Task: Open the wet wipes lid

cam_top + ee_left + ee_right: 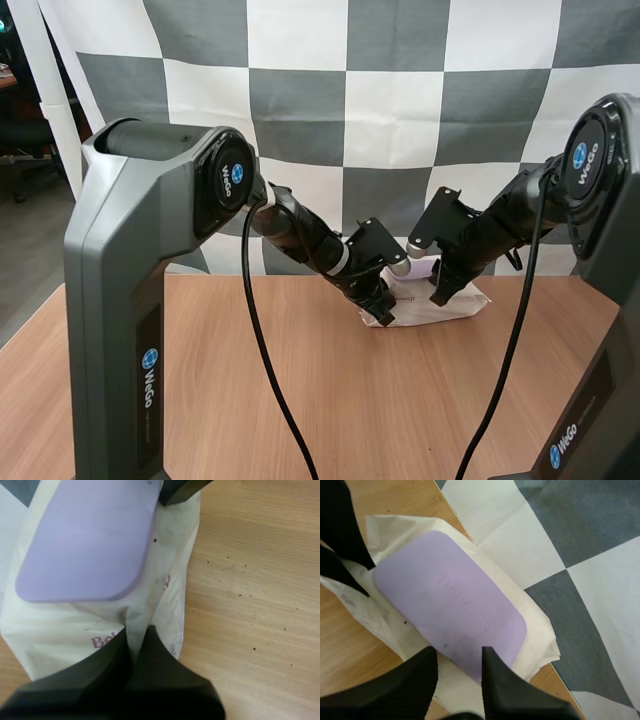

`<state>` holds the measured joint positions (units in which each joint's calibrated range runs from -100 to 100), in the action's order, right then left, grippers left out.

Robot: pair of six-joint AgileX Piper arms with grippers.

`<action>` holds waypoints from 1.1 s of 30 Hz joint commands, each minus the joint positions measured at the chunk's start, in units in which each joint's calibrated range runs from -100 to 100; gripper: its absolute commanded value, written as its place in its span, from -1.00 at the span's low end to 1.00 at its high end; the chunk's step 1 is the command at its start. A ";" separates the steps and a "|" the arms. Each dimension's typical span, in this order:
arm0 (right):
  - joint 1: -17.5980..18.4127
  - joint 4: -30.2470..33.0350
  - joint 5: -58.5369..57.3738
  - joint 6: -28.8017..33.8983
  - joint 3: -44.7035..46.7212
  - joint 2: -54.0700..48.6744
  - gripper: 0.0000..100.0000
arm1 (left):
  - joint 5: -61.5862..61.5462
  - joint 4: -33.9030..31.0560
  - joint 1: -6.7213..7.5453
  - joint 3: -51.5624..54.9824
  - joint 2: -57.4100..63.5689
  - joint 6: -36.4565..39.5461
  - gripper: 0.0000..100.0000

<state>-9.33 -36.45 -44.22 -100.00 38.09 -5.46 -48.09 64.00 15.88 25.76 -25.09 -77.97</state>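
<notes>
Where the table (300, 400) nears its far edge, the left gripper (137, 635) pinches the wet wipes pack (65, 630) by its wrapper end, and the right gripper (457, 655) has its fingers apart at the purple lid (450, 600).

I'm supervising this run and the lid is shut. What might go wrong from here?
The left end effector pinches only a wrapper fold of the wet wipes pack, which may slip or tear when the purple lid is pulled. The open right end effector straddles the lid's long side; its fingertips may slide off without catching the edge.
</notes>
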 commanded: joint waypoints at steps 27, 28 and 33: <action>2.28 -7.46 0.86 0.00 -3.52 -0.01 -1.00 | -1.71 -0.98 0.00 0.04 -0.01 0.32 -1.00; 2.28 -8.26 0.61 0.00 -4.30 -0.01 -1.00 | -1.71 -0.98 0.00 0.04 -0.01 0.32 -1.00; 2.28 -9.98 -0.24 0.00 -6.48 -0.01 -1.00 | -2.74 -0.97 0.00 0.04 -0.01 0.32 -1.00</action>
<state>-7.02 -46.12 -43.61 -100.00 31.97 -5.47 -50.31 62.94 15.88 25.76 -25.09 -77.65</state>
